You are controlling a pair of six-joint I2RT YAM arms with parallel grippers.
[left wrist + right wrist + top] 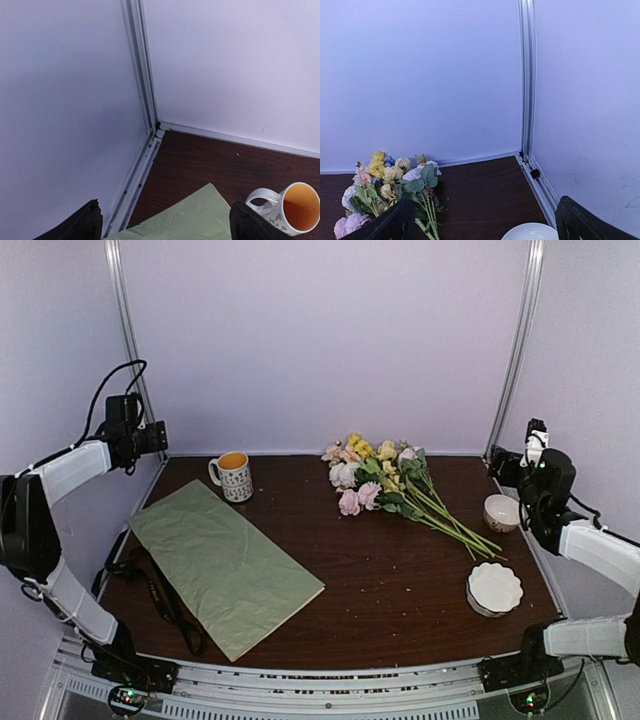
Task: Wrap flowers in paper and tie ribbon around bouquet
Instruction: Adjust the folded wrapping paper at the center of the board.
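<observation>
Flowers point(380, 480) are seen lying loose at the back of the table point(400, 590), right of centre, with blooms toward the rear wall and stems fanned toward the near right. Nothing is wrapped or tied yet. The paper point(225, 562) is spread flat, green side up, on the left half. It is set at a slant, with one corner near a mug point(233, 476), and lies well apart from the flowers. The ribbon point(165, 602) is laid in loose loops at the near left, just beside the sheet's long edge; whether it runs under that edge cannot be told. This is judged to be a starting layout: the sheet is opened out so the stems can be laid on it, and the ribbon is kept close for the tie. A small bowl point(501, 512) and a scalloped dish point(494, 588) are placed on the right, near the stem ends.

Both arms are held high at the table's sides. The left gripper point(164, 224) is aimed at the back left corner, its fingers apart and empty above the sheet's far corner. The right gripper point(485, 222) is aimed at the back right corner, its fingers spread wide with nothing between them.
</observation>
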